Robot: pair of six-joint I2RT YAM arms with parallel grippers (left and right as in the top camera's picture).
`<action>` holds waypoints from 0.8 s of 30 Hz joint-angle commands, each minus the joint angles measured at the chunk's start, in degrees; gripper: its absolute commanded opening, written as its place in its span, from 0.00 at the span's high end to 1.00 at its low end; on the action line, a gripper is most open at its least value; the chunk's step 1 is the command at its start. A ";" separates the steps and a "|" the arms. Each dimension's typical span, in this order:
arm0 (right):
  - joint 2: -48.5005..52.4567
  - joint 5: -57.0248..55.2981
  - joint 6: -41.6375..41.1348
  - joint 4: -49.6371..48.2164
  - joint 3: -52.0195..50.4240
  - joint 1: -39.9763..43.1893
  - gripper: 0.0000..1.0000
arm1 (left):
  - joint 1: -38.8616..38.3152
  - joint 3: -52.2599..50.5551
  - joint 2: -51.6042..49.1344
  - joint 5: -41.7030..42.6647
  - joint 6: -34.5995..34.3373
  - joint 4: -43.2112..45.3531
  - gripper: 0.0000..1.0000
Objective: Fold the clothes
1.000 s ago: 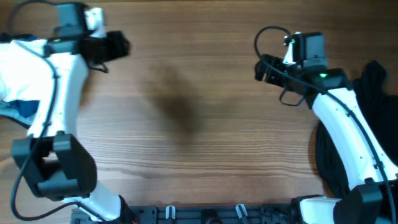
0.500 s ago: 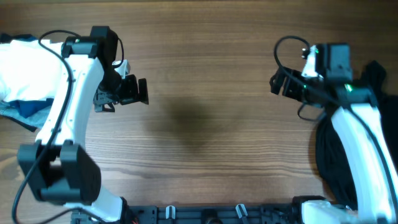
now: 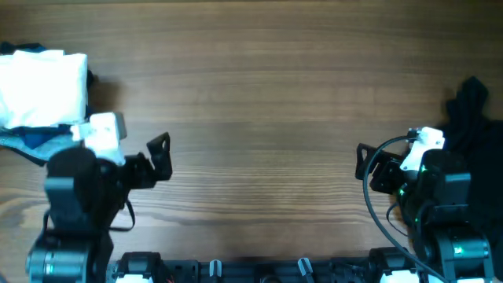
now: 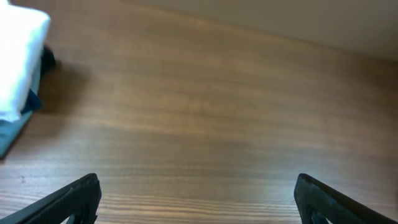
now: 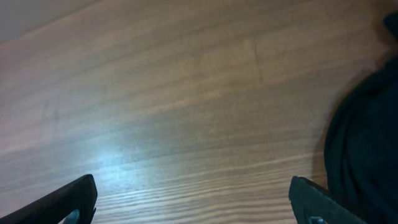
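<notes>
Your left pincer is held high near the front of the desk, its fingers apart and empty. Your right pincer is also spread wide, holding nothing. The white shirt lies folded at the far left on a blue garment. A black garment is heaped at the right edge.

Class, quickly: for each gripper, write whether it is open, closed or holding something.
Left gripper: open, holding nothing.
Right gripper: open, holding nothing.
</notes>
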State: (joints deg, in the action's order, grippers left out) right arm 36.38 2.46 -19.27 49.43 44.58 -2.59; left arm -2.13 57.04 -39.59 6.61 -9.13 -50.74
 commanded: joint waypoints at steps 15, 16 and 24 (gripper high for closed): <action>5.92 -1.64 -0.13 -0.09 -0.46 -0.22 0.00 | 0.02 -0.57 3.91 -0.72 -0.50 0.13 0.00; 3.76 -2.69 -0.07 -0.15 -0.59 -0.22 0.00 | 0.02 -0.57 3.91 -0.72 -0.50 0.13 0.00; -23.71 3.15 9.38 -21.18 -20.79 -0.24 0.00 | 0.02 -0.57 3.91 -0.72 -0.50 0.13 0.00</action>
State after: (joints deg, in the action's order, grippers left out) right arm 19.18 2.11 -14.57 33.56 30.87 -2.59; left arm -2.13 56.93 -35.77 6.61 -9.13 -50.81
